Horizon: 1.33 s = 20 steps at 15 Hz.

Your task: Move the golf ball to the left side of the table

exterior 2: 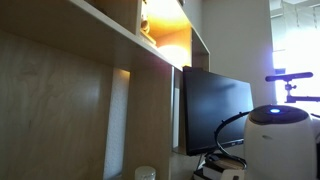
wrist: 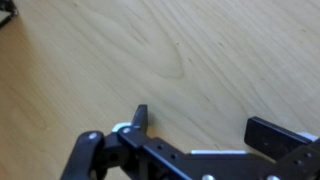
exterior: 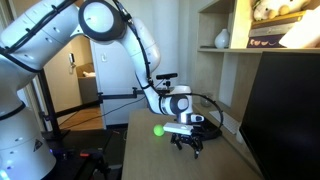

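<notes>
Wrist view first: the gripper [wrist: 198, 122] hangs over the table [wrist: 180, 50] with its two black fingers [wrist: 141, 112] spread wide. Between them I see only bare wood, no ball. The golf ball [exterior: 157, 129] shows only in an exterior view, as a small fluorescent-green dot. It lies on the table [exterior: 145, 158], near the gripper [exterior: 187, 142] but not touching it, on the side away from the black monitor [exterior: 290, 110].

I judge that the ball is light, hard and stiff, so a firm squeeze will not hurt it. The danger is its roundness. On such a smooth top it will roll at the smallest push, and if the fingers close off-centre it may slip out between them. The best hold, I think, is at its widest middle, one finger on each opposite side, with the ball centred between them. It is much smaller than the gripper, so the fingers must close a long way.

The tabletop is light tan wood grain, plain and smooth, with a soft oval figure in the grain. The fingers are matte black and angular. The arm [exterior: 110, 25] has a white, rounded, shiny shell. The monitor is flat and dark, and the shelving unit [exterior 2: 130, 90] is pale wood in straight boards.
</notes>
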Each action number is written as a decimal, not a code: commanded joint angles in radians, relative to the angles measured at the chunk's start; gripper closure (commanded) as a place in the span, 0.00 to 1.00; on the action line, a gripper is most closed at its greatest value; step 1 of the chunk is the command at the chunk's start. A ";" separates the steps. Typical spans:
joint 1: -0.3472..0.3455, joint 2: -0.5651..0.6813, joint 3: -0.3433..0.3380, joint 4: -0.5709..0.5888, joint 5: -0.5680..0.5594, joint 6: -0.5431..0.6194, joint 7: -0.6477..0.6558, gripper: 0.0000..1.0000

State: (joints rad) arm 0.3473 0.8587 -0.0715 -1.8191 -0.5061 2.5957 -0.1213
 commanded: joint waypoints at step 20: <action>-0.356 -0.373 0.221 -0.362 0.172 0.139 -0.344 0.00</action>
State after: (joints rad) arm -0.0143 0.5193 0.1526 -2.1447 -0.3554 2.7378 -0.4491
